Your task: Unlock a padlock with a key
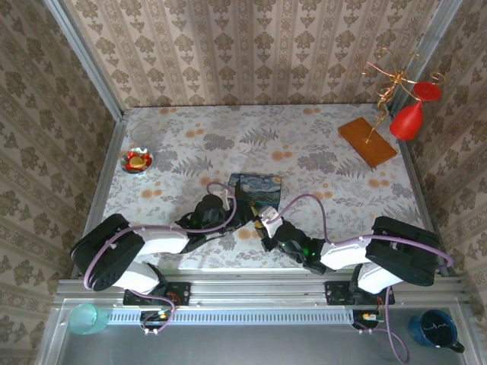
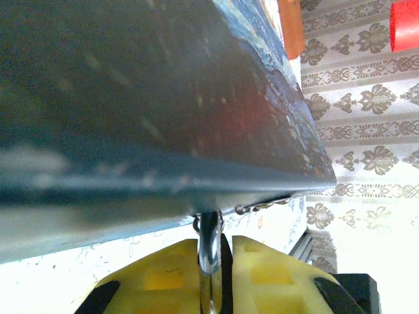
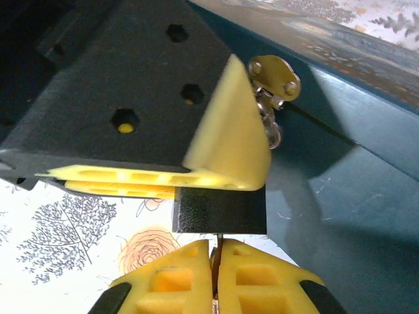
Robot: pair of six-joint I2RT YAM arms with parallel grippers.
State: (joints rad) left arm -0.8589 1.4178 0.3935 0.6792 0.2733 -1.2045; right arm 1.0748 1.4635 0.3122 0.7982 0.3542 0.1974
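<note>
The padlock's dark body (image 3: 219, 210) hangs at the near side of the blue painted box (image 1: 256, 188). Its silvery shackle (image 2: 209, 245) runs up through a small ring under the box's edge. My left gripper (image 2: 219, 261) is shut on the padlock, its yellow finger (image 3: 229, 144) lying across the top of the body. My right gripper (image 3: 215, 261) sits just below the body, shut on the key (image 3: 217, 243), a thin sliver that reaches the padlock's underside. From above, the left gripper (image 1: 242, 207) and the right gripper (image 1: 264, 223) meet at the box's near edge. The box's metal hasp (image 3: 273, 78) shows beside the finger.
A small glass dish with red and gold pieces (image 1: 138, 160) and a clear bowl (image 1: 142, 134) stand at the far left. An orange board with a wire stand (image 1: 367, 141) and red ornaments (image 1: 409, 119) stands far right. A teal cup (image 1: 87, 318) and a blue mug (image 1: 434, 329) sit below the rail.
</note>
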